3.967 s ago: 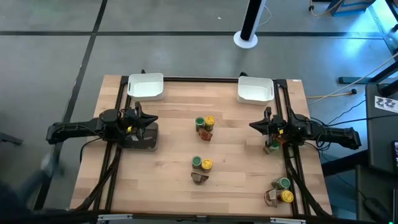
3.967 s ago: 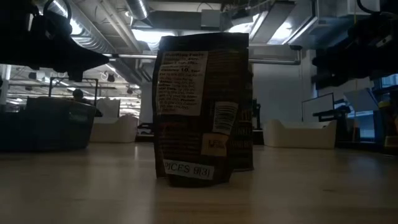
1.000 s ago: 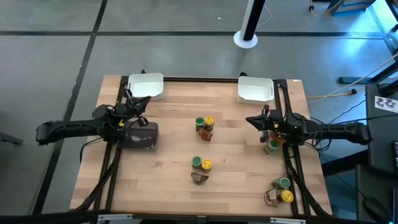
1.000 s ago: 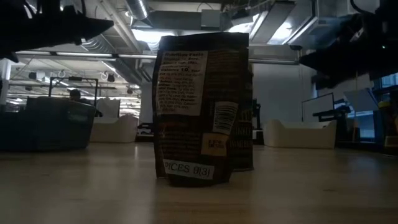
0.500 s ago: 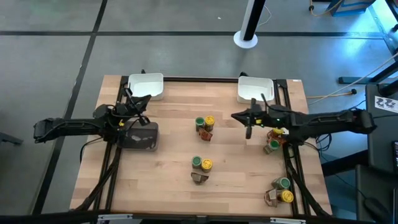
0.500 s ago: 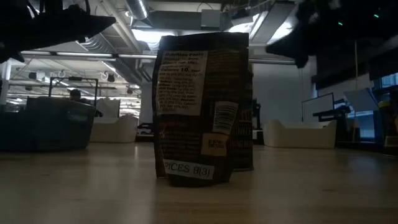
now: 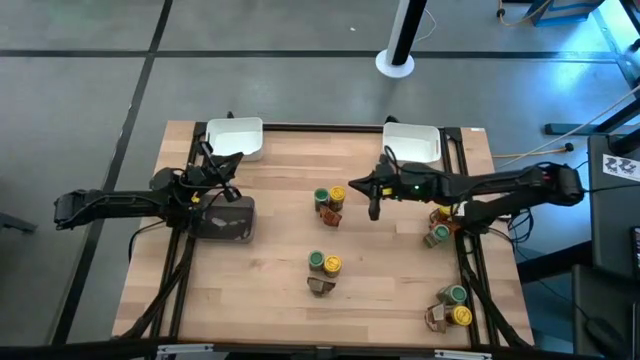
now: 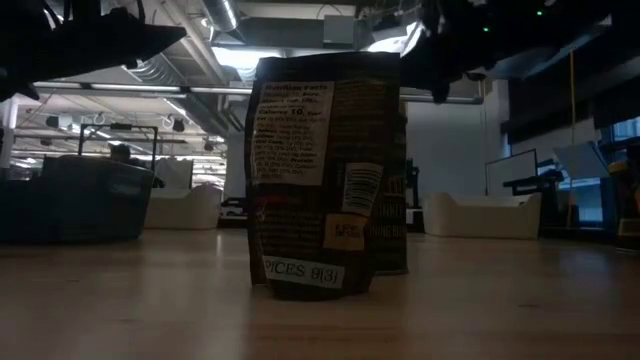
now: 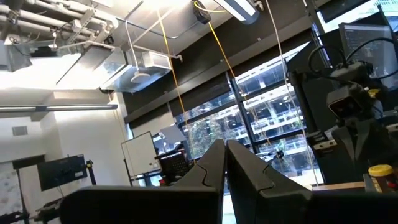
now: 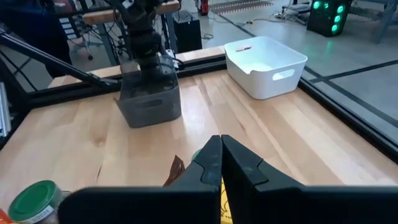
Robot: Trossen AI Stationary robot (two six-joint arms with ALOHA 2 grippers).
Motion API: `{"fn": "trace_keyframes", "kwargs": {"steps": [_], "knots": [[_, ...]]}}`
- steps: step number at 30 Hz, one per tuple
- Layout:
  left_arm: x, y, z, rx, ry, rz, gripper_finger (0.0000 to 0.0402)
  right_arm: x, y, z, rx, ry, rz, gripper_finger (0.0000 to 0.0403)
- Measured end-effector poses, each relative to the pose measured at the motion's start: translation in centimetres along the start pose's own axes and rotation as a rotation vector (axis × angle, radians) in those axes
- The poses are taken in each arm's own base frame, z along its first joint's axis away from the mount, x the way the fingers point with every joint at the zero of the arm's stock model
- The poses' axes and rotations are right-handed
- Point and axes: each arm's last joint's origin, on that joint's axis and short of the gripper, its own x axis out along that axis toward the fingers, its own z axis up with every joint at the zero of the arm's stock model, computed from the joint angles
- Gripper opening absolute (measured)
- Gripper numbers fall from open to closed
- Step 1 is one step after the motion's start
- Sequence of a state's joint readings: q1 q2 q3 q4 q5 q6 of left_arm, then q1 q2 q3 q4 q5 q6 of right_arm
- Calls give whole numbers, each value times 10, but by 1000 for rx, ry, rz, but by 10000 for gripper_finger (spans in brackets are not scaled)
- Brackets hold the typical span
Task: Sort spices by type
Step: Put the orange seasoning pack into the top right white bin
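The right gripper (image 7: 372,208) was shut, held nothing, and hung near the small round green-lidded jar (image 7: 321,197), yellow-lidded jar (image 7: 338,194) and brown-orange packet (image 7: 330,213) mid-worktop. Closed fingers could knock them over. The left gripper (image 7: 207,152), shut and empty, waited by the worktop's left edge.

My right gripper (image 7: 362,190) reaches toward the table's middle, fingers together, just beside a green-lidded jar (image 7: 321,196), a yellow-lidded jar (image 7: 338,193) and a brown packet (image 7: 330,212). My left gripper (image 7: 228,166) (also closed) sits above the dark tray (image 7: 226,220), near one white tray (image 7: 234,138). A second trio (image 7: 322,270) stands nearer the front, a third (image 7: 450,308) at the front right corner.
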State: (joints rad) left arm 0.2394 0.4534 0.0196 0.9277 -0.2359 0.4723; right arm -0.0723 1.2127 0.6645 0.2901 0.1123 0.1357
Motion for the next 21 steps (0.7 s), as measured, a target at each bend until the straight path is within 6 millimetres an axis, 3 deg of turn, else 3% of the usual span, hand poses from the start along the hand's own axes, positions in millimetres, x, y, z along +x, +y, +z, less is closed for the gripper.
{"fn": "trace_keyframes", "kwargs": {"steps": [7, 13, 21], "knots": [[0, 0, 0, 0, -1, 0, 5, 12, 2, -6, -7, 49, 51, 30], [0, 0, 0, 0, -1, 0, 5, 18, 6, -13, -8, 95, 167, 120], [0, 0, 0, -1, -1, 0, 5, 27, 6, -25, -9, 150, 169, 236]]}}
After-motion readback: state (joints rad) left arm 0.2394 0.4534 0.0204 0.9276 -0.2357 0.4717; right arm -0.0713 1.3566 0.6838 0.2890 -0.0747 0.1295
